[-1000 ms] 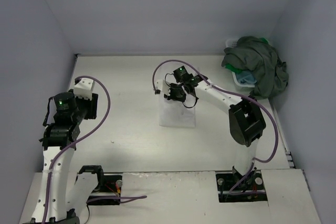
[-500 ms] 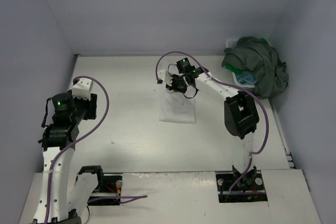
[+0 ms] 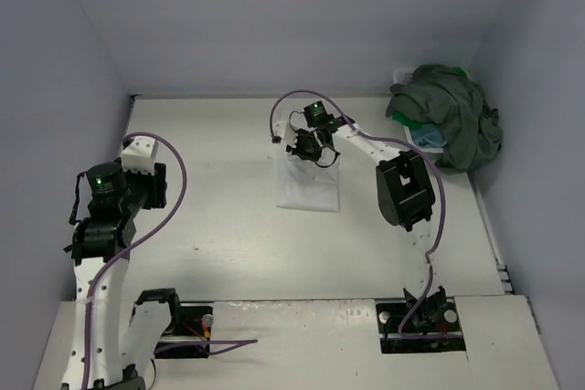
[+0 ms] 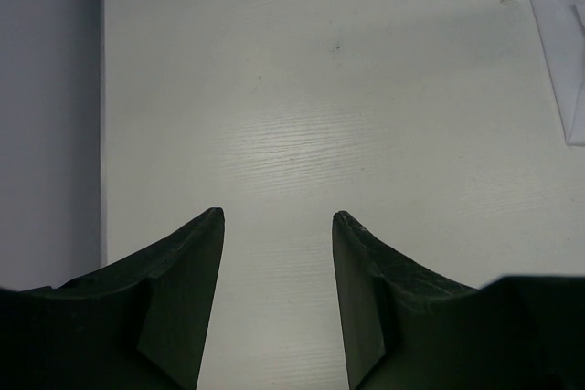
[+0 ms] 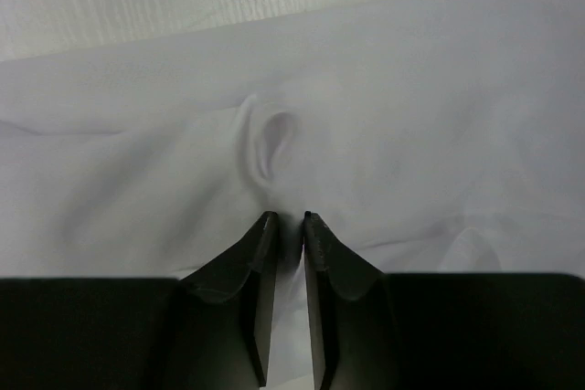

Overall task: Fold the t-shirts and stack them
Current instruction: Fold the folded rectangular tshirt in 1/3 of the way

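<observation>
A white t-shirt (image 3: pixel 309 191) lies folded in a narrow rectangle at the table's middle. My right gripper (image 3: pixel 307 145) sits in from its far edge. In the right wrist view the right gripper (image 5: pixel 284 216) is shut on a small raised pleat of the white t-shirt (image 5: pixel 164 134), with a wrinkle running up from the tips. My left gripper (image 4: pixel 277 216) hangs open over bare table at the left, nothing between its fingers. The shirt's corner (image 4: pixel 559 43) shows at that view's right edge. More t-shirts are heaped at the back right: a dark olive-grey one (image 3: pixel 454 111) on top, a light blue one (image 3: pixel 430 135) beneath.
The heap spills over a white slatted basket (image 3: pixel 402 73) in the back right corner, with a bit of green cloth (image 3: pixel 462 69) at its top. Walls close off the table's left, back and right. The left arm (image 3: pixel 102 216) stands near the left wall.
My right gripper has moved toward the back of the table with the white t-shirt, and the shirt has shifted that way. The left arm has hardly moved.
</observation>
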Controlling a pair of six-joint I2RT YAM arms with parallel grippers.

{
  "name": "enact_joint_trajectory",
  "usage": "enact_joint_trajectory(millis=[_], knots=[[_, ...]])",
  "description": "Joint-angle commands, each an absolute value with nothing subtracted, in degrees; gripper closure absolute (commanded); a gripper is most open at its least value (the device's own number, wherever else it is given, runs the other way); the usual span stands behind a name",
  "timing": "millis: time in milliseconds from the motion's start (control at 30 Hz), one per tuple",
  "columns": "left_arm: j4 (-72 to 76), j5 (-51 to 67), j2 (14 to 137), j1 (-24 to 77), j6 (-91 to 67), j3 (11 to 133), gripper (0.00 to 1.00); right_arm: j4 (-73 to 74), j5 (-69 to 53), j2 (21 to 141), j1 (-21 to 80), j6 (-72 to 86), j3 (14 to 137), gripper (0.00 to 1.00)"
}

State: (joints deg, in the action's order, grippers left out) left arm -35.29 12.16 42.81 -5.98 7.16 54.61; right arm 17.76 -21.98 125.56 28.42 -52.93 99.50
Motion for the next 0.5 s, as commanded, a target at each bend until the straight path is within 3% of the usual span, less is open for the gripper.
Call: enact_joint_trajectory(millis=[0, 167, 467], knots=[[-32.5, 13.9, 42.4, -6.7, 6.2, 55.7, 0.54, 15.1, -21.7, 126.5, 27.9, -51.7, 103.2, 0.83], [-32.8, 15.0, 41.8, -7.4, 6.1, 55.5, 0.54, 6.6, -12.7, 126.9, 28.3, -48.4, 99.7, 0.61], [-33.2, 17.1, 41.0, -8.6, 5.7, 55.5, 0.54, -15.6, 5.7, 115.2, 28.9, -41.0, 84.0, 0.57]])
